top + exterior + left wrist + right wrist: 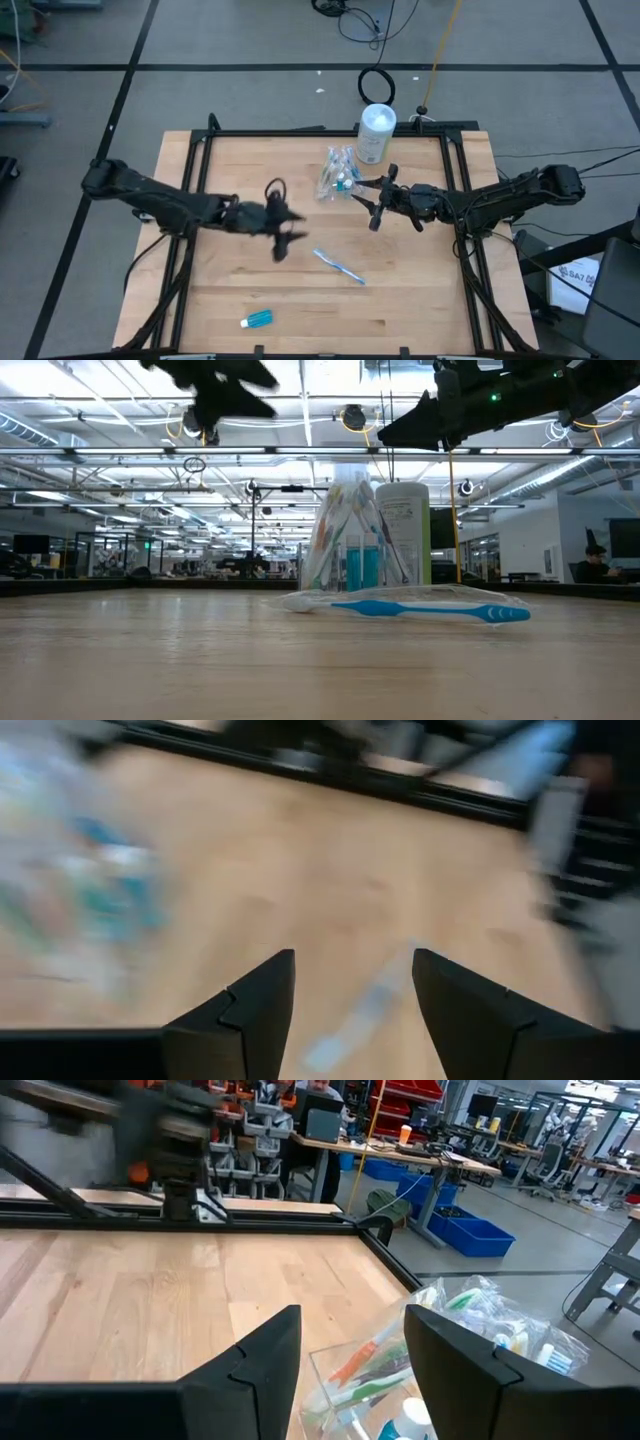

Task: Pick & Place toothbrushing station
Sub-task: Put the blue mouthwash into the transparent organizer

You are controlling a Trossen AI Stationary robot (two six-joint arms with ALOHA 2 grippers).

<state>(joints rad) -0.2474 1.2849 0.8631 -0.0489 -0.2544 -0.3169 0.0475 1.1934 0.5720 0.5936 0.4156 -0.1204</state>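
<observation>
Nearest the low camera lies a single toothbrush (415, 608) with a blue handle, flat on the counter (420, 300) with its long axis running across that view; from above it (339, 267) sits a little toward the front edge of centre, lying on a slant between the left and front-right sides. A small blue toothpaste tube (257, 319) lies alone close to the front edge, left of centre, its length roughly along that edge — well apart from everything else.

Behind the toothbrush stands the crinkly clear plastic bag (338, 172), upright near the back edge, with pastel-handled brushes (368, 1363) and blue tubes showing through it. Just beside it, at the back edge, stands a white canister (376, 133).

The left hand (284, 232) hangs above the counter's middle, left of the loose toothbrush, its two dark fingers (248, 1015) spread with nothing between them. The right hand (371, 199) hovers just beside the bag on its right side, fingers (462, 1370) also spread and empty, the bag showing between them.

The counter is pale wood inside a black frame. Beyond it — grey floor with dark lines, coiled black cable (377, 84), and an open workshop with benches, blue bins (482, 1235) and a person seated far off (595, 563).
</observation>
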